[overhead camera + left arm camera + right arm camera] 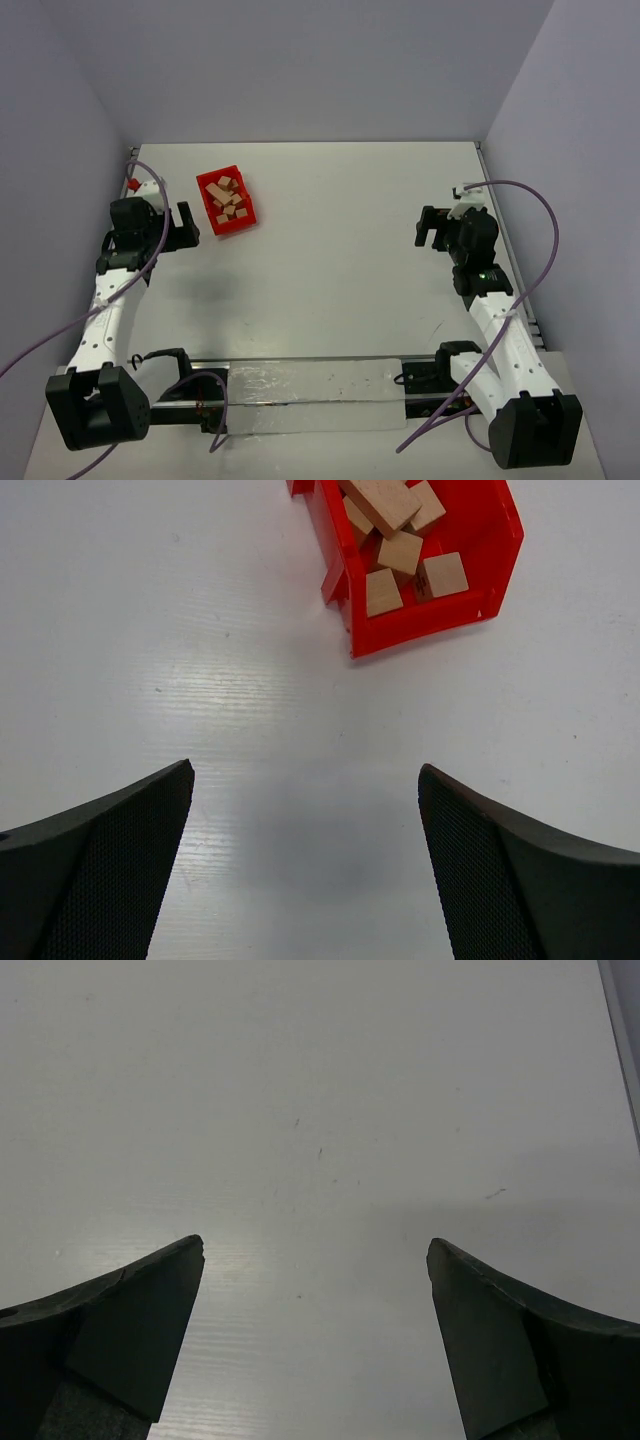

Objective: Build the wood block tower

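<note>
Blocks [400, 552] fill red bin [420, 635] just beyond left gripper [305, 768].

White surface [340, 260], seen from above: a red bin [236, 232] sits directly on it toward the far-left corner, turned at a slant to the edges and holding a loose heap of wood blocks [228, 197]. Along the near edge a clear, glossy strip [310, 395] lies flat between the left arm base [98, 405] and the right arm base [535, 430]. A purple cable [224, 410] loops down beside the strip's left end. Up close in the right wrist view, the bare top shows a few faint dark scuffs [320, 1155].
</note>
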You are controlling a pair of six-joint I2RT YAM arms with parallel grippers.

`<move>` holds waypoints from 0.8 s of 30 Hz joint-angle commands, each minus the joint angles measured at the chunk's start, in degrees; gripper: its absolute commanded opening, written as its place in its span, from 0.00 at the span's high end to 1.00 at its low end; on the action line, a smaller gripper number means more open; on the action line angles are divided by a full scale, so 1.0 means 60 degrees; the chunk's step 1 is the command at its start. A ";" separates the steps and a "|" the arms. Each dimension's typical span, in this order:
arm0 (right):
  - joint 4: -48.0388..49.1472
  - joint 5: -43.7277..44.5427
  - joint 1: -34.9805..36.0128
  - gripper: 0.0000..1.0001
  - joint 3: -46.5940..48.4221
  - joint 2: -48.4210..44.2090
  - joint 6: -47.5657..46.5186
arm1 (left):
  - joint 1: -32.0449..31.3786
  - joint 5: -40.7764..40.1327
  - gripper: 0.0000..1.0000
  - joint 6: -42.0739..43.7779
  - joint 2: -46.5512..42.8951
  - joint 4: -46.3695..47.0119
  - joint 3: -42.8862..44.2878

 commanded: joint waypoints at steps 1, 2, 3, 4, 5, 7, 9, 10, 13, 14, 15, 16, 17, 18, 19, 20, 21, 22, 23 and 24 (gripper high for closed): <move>0.0292 0.0029 -0.0078 0.00 0.0384 -0.0003 0.0088 | -0.0026 -0.0163 0.01 -0.0098 0.0077 0.0282 0.0134; 0.0306 0.0029 -0.0064 0.00 0.0370 -0.0031 0.0088 | -0.0026 -0.0272 0.01 -0.0166 0.0063 0.0296 0.0121; 0.0298 0.0047 -0.0072 0.00 0.0369 -0.0006 0.0079 | -0.0026 -0.0405 0.01 -0.0252 0.0053 0.0342 0.0129; 0.0292 0.0064 -0.0072 0.00 0.0375 0.0023 0.0073 | -0.0026 -0.0527 0.01 -0.0321 0.0047 0.0364 0.0146; 0.0292 0.0077 -0.0063 0.00 0.0387 0.0047 0.0073 | -0.0026 -0.0659 0.01 -0.0422 0.0083 0.0381 0.0185; 0.0292 0.0088 -0.0063 0.00 0.0388 0.0070 0.0084 | -0.0037 -0.0880 0.01 -0.0728 0.0193 0.0458 0.0272; 0.0305 0.0077 -0.0065 0.00 0.0382 0.0090 0.0073 | -0.0083 -0.1091 0.01 -0.0940 0.0470 0.0555 0.0385; 0.0294 0.0099 -0.0076 0.00 0.0371 0.0123 0.0073 | -0.0160 -0.1213 0.01 -0.1073 0.0636 0.0610 0.0485; 0.0292 0.0161 -0.0063 0.00 0.0377 0.0179 0.0059 | -0.0530 -0.1582 0.02 -0.1517 0.1188 0.0699 0.0916; 0.0294 0.0178 -0.0063 0.00 0.0382 0.0188 0.0056 | -0.0651 -0.1894 0.02 -0.1670 0.1472 0.0721 0.1096; 0.0301 0.0194 -0.0063 0.00 0.0375 0.0196 0.0040 | -0.0781 -0.2155 0.04 -0.1854 0.1665 0.0722 0.1378; 0.0307 0.0205 -0.0063 0.00 0.0369 0.0202 0.0030 | -0.0874 -0.2342 0.06 -0.1985 0.1861 0.0722 0.1581; 0.0310 0.0205 -0.0063 0.00 0.0369 0.0211 0.0026 | -0.1008 -0.2465 0.07 -0.2052 0.2102 0.0706 0.1717; 0.0322 0.0205 -0.0063 0.00 0.0369 0.0246 0.0015 | -0.1473 -0.2885 0.08 -0.2279 0.2434 0.0649 0.2182; 0.0336 0.0220 -0.0063 0.00 0.0355 0.0275 0.0015 | -0.1609 -0.3051 0.09 -0.2369 0.2670 0.0634 0.2377; 0.0351 0.0234 -0.0063 0.00 0.0369 0.0304 0.0015 | -0.1725 -0.3253 0.10 -0.2441 0.2874 0.0648 0.2565; 0.0336 0.0234 -0.0063 0.00 0.0384 0.0362 0.0015 | -0.1827 -0.3399 0.12 -0.2529 0.3352 0.0620 0.2754; 0.0336 0.0263 -0.0063 0.00 0.0384 0.0391 0.0015 | -0.1885 -0.3457 0.12 -0.2586 0.3612 0.0591 0.2926; 0.0325 0.0299 -0.0063 0.00 0.0396 0.0462 -0.0009 | -0.2015 -0.3634 0.13 -0.2740 0.4030 0.0497 0.3422; 0.0322 0.0307 -0.0063 0.00 0.0399 0.0480 -0.0015 | -0.2047 -0.3678 0.15 -0.2778 0.4321 0.0429 0.3546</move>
